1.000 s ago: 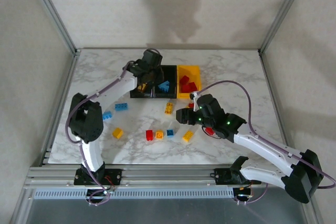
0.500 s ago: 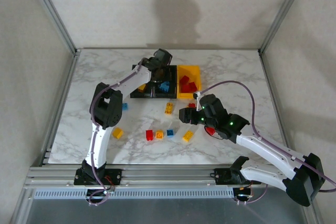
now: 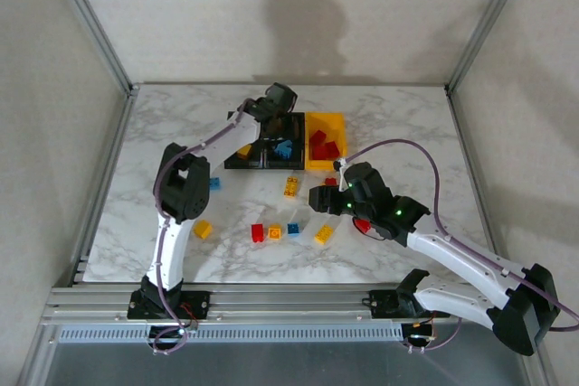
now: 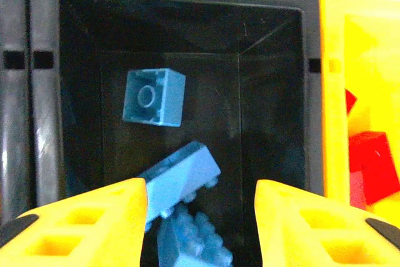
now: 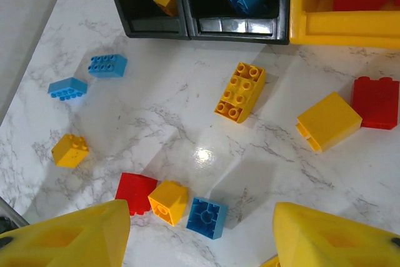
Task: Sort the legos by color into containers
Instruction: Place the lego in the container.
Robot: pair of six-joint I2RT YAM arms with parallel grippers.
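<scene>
Legos partly sorted. Light blue bricks lie in the middle black bin, straight below our left tool. Its fingers are spread with nothing between them, so we read this as the blue drop spot. Red bricks sit in the yellow bin to that tool's right. Our right tool is spread and empty above a loose red brick, orange brick and blue brick on the surface. It's probably lining up the next pick.
</scene>
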